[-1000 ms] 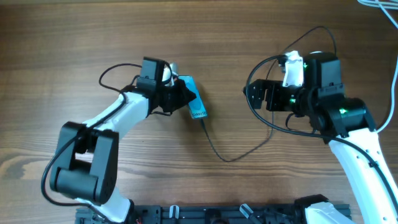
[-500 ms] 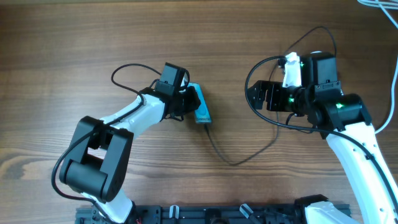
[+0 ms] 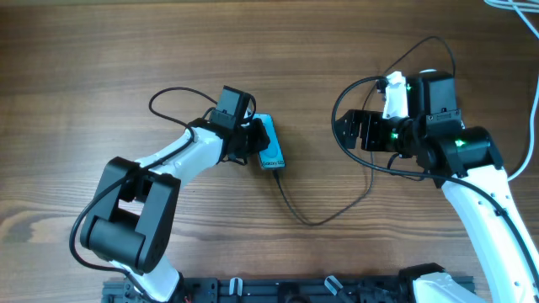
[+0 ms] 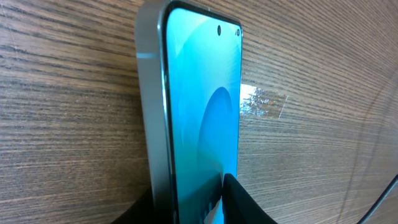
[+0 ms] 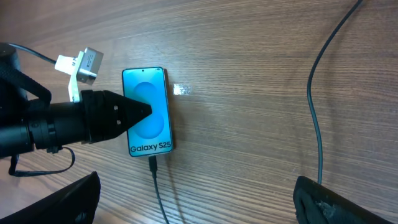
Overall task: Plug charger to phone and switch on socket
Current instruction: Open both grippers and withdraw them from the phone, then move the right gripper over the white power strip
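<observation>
Just left of the phone (image 3: 269, 145), the left gripper (image 3: 253, 141) is letting go of it. The phone's long axis runs away from the robot. "Galaxy S25" reads at its near end, where the charger (image 3: 303, 215) is plugged in. Well right of the phone, the right gripper (image 3: 345, 130) hangs spread and empty. The socket is unseen. A white cord (image 3: 515, 15) lies farther right, so the right arm is likely nearer.
</observation>
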